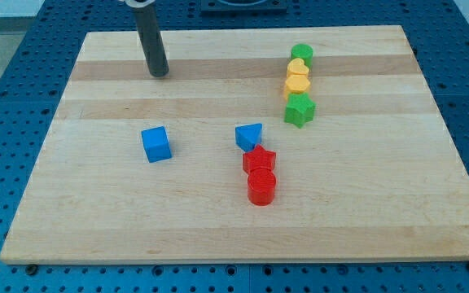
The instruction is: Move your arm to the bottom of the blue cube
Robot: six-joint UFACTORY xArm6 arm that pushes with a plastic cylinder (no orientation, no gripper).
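The blue cube [156, 144] sits on the wooden board [96, 203], left of the middle. My tip [159, 73] rests on the board near the view's top left, well above the cube and almost straight in line with it. A second blue block, wedge-like [249, 135], lies to the cube's right, near the middle.
A red star-shaped block [260, 160] and a red cylinder [261, 186] sit just below the blue wedge. At the upper right a column holds a green cylinder [302, 54], two yellow blocks [297, 77] and a green star-shaped block [299, 110].
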